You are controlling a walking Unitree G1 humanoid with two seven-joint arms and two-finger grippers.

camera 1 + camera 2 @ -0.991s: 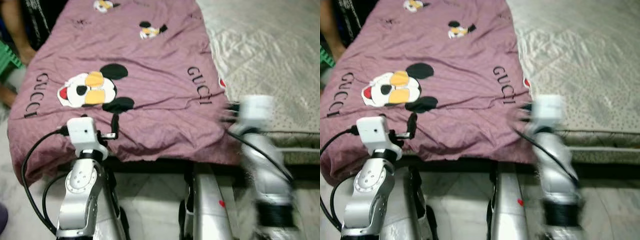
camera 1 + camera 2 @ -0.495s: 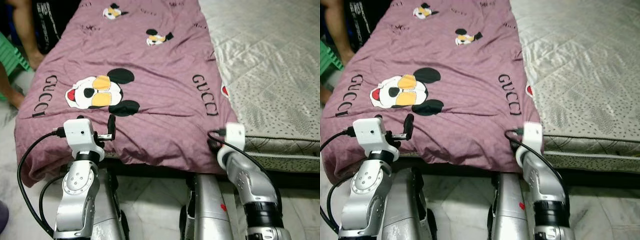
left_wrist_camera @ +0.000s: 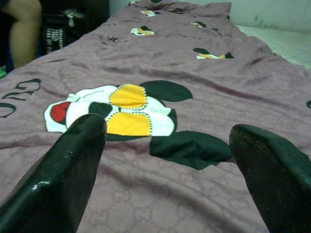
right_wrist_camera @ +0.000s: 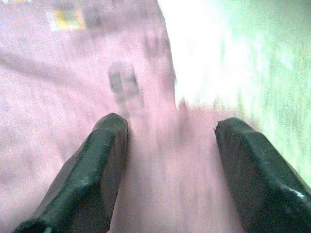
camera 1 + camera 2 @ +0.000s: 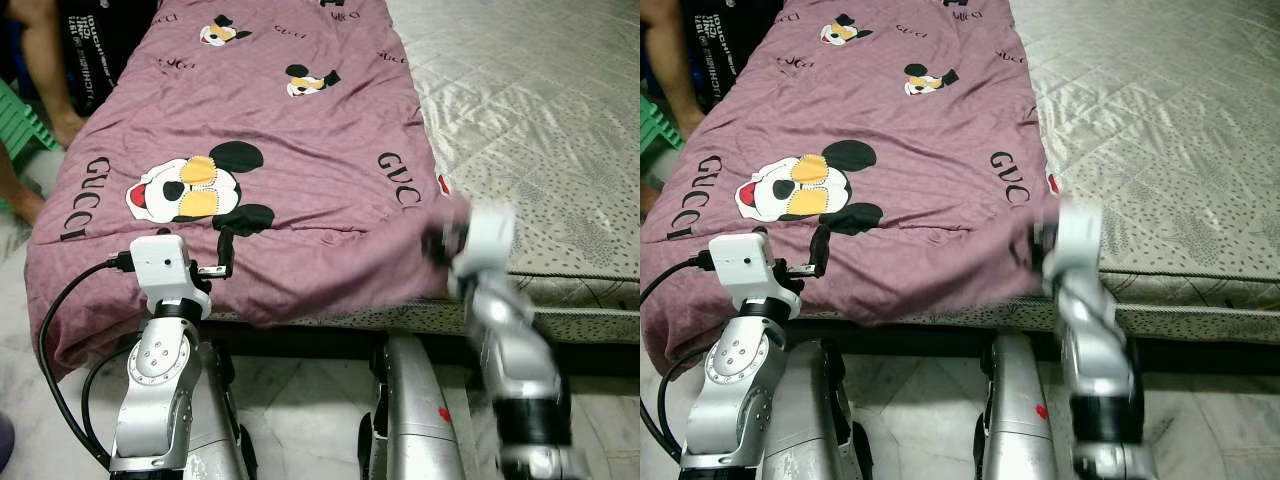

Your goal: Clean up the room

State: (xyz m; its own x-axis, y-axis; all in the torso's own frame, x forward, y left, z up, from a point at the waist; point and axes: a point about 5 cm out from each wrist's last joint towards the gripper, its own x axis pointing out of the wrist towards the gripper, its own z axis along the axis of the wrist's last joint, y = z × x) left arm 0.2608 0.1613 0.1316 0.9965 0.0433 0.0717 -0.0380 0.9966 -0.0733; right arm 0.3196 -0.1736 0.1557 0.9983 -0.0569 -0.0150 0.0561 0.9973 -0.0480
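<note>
Here a mauve-pink cotton blanket (image 5: 270, 150), printed with cartoon mouse faces and black lettering, lies spread over the left half of a bed, its near edge drooping over the bedside toward the pale marble-like floor (image 5: 300, 400). To its right the quilted, silvery-beige mattress cover (image 5: 540, 110) with a small dotted pattern is bare. The left gripper (image 3: 170, 160) hovers low over the near part of the blanket, just short of the largest mouse print (image 5: 195, 190); its two black fingers (image 3: 73, 165) stand wide apart with nothing between them, and their tips do not touch the cloth. The right gripper (image 4: 170, 160) sits at the blanket's near right corner, where the pink cloth meets the mattress cover; its arm is blurred in the head views, and its wrist view is smeared too. Its black fingers (image 4: 92, 170) are spread, pink cloth showing between them, but whether they grasp it cannot be told. At the far left of the bed a person's bare leg (image 5: 45, 70) shows beside a dark bag with white lettering (image 5: 100, 40), and a green plastic stool (image 5: 20, 125) stands at the edge of the scene.
</note>
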